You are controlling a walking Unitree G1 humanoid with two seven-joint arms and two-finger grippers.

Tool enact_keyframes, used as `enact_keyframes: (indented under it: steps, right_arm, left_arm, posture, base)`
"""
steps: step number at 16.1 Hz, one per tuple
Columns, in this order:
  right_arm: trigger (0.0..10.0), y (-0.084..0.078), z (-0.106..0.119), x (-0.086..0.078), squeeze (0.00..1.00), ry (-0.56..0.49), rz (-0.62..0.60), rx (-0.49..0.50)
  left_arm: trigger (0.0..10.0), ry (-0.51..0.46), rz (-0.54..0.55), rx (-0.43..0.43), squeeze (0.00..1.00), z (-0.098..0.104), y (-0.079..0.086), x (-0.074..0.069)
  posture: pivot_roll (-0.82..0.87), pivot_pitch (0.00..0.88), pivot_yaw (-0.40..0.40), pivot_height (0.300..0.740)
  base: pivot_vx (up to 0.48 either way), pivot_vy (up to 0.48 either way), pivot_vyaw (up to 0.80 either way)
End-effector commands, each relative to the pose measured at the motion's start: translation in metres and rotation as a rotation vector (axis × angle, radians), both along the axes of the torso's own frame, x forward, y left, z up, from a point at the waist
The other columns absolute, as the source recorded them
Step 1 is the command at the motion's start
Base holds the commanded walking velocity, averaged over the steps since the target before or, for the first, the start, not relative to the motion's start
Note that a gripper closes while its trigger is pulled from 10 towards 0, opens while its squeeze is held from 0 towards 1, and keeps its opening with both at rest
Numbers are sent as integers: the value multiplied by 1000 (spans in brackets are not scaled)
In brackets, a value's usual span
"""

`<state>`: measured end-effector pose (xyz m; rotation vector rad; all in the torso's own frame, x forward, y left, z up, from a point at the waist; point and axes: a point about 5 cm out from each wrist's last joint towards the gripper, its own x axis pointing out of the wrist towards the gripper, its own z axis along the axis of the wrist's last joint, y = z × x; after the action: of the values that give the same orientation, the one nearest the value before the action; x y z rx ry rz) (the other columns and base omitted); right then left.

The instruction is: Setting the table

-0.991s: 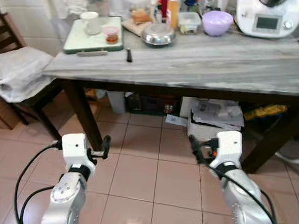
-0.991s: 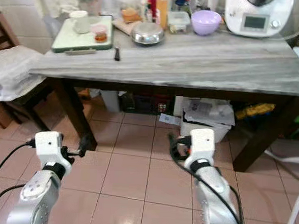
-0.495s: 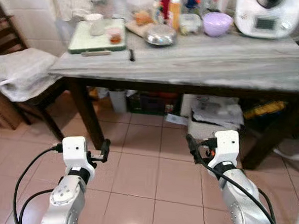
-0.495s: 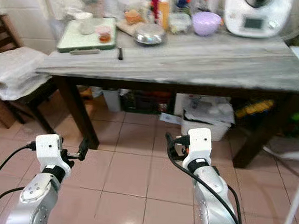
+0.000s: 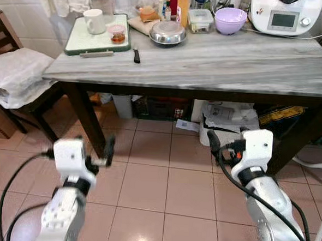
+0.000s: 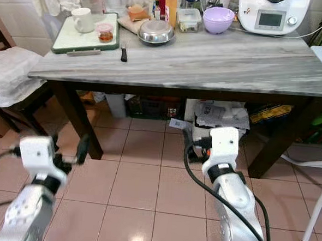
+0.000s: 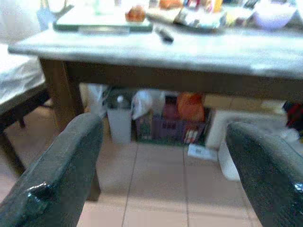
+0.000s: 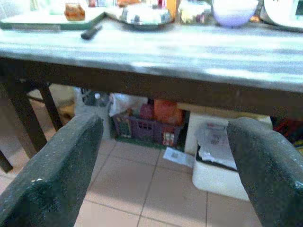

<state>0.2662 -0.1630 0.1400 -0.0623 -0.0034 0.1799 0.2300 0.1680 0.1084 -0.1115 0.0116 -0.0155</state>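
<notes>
A long grey table (image 5: 219,64) stands before the robot on a floor (image 5: 146,190) of pink tiles. At the table's left a chair (image 5: 10,84) carries a white cloth. On the far left part of the tabletop lies a green tray (image 5: 78,41) with a white mug (image 5: 94,21) and a small jar (image 5: 117,34). Beside the tray are a metal bowl (image 5: 168,32), a purple bowl (image 5: 230,20) and a black knife (image 5: 136,54). The left gripper (image 7: 161,156) and the right gripper (image 8: 165,156) are held just above the height of the tabletop, in front of the table; both have their fingers wide apart and hold nothing.
</notes>
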Motion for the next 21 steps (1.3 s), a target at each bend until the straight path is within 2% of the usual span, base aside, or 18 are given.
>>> enact_keyframes:
  steps: [1,4,7,10,21]
  right_arm:
    - [10000,2,5,-5,0,-18,9,-15]
    - [10000,0,2,-10,0,3,-1,-15]
    - [10000,0,2,-10,0,14,0,-17]
    - [10000,2,1,-10,0,22,4,-16]
    - [10000,5,5,-7,0,28,12,8]
  left_arm:
    - [10000,3,10,41,0,0,6,-6]
    - [10000,23,21,52,0,-3,11,-10]
    - [10000,27,15,53,0,-3,10,-10]
    - [10000,34,7,49,0,-3,8,-7]
    - [10000,39,8,36,0,-3,5,-2]
  posture:
    - [-121,107,78,740]
    - [-121,110,80,740]
    - [-123,110,84,740]
    - [-125,109,84,740]
    - [-130,107,84,740]
  base:
    - [0,0,0]
    - [0,0,0]
    - [0,0,-510]
    - [0,-270,-581]
    - [0,-329,0]
